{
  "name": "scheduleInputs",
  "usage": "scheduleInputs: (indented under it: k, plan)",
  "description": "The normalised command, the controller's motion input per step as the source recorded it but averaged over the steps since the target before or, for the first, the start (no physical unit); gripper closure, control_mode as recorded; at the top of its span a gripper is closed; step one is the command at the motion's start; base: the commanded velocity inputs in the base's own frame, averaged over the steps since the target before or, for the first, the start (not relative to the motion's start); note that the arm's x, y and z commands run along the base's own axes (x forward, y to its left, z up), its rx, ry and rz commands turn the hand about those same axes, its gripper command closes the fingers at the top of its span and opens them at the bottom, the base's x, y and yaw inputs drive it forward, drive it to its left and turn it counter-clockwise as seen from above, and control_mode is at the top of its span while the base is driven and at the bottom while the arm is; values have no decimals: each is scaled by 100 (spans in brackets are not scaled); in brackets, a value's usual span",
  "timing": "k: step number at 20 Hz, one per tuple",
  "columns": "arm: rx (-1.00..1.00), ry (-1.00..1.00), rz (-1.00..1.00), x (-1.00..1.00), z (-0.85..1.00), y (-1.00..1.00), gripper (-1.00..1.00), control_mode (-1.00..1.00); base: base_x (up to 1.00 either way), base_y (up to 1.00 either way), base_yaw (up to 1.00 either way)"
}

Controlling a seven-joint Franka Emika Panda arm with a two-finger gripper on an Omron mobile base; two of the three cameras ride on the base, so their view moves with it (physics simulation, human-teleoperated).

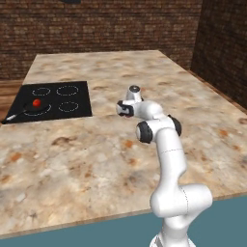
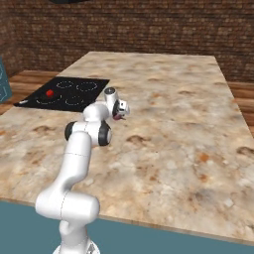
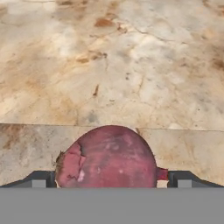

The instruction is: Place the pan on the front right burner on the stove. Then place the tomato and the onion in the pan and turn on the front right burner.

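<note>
On the counter lies the purplish-maroon onion [image 3: 107,159], low in the hand view between my two dark fingertips. My gripper [image 3: 111,179] is open, one jaw on each side of the onion, and I cannot tell whether either touches it. From the base cameras the gripper [image 1: 126,112] [image 2: 119,115] points down at mid-counter, well right of the stove [image 1: 79,113]. The black pan [image 1: 29,110] rests on the largest ring, the front left burner [image 1: 48,107], with its pale handle [image 1: 10,117] sticking out to the left. The bright red tomato [image 1: 36,103] [image 2: 49,93] sits in the pan.
The marble counter [image 1: 96,159] stretches wide around the arm, with its near edge [image 1: 96,219] in front of the base. Brick walls [image 1: 120,24] stand behind and to the right. Three smaller rings mark the remaining cooktop glass.
</note>
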Motion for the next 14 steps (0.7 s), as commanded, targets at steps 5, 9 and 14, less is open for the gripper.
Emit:
scheduleInputs:
  k: [5,9,14]
  plan:
    - [0,1,0,32,-4,22,100,-100,0,0,0]
    - [0,12,-1,-19,-1,6,100,-100,0,0,0]
    - [4,7,-8,-98,6,-2,100,-100,0,0,0]
